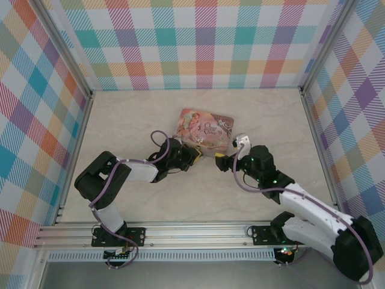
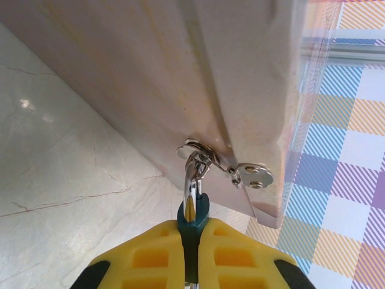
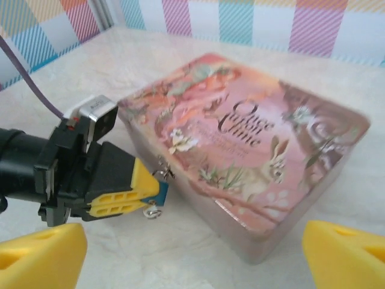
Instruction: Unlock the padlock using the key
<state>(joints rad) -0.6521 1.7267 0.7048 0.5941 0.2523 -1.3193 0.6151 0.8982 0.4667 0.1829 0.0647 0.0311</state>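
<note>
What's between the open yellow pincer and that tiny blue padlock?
Bare marble tabletop, as the right wrist view shows. The right pincer hangs open, short of the padlock.

The top view looks steeply down over the whole counter (image 1: pixel 132 120); both wrist views sit close, sharing the padlock (image 2: pixel 192 220) on the pink tin (image 3: pixel 240 138).
</note>
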